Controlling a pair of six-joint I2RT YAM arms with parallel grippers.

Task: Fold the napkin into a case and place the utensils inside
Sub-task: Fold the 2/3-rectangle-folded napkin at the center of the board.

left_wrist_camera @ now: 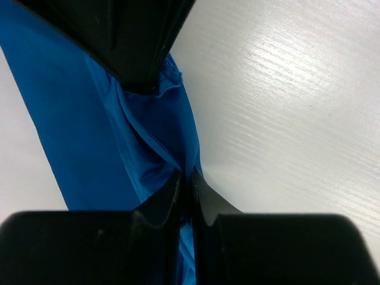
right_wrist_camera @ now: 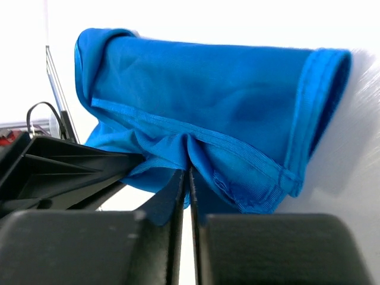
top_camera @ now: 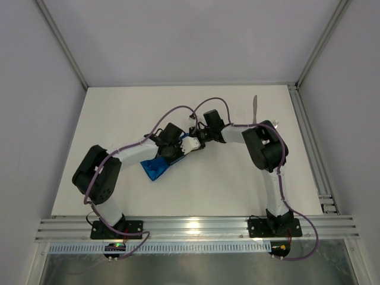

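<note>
Pinching the napkin (left_wrist_camera: 77,136) at the middle of the table (top_camera: 119,113): my left gripper (left_wrist_camera: 186,181) and my right gripper (right_wrist_camera: 185,175) are each pressed together on a fold of it. Risk: uneven pulling could slip the thin cloth free or undo the fold. Only the top view shows the knife (top_camera: 255,107), well apart; only the wrist views show the grips.

Bright blue napkin (top_camera: 155,168) lies folded narrow, puckered
</note>
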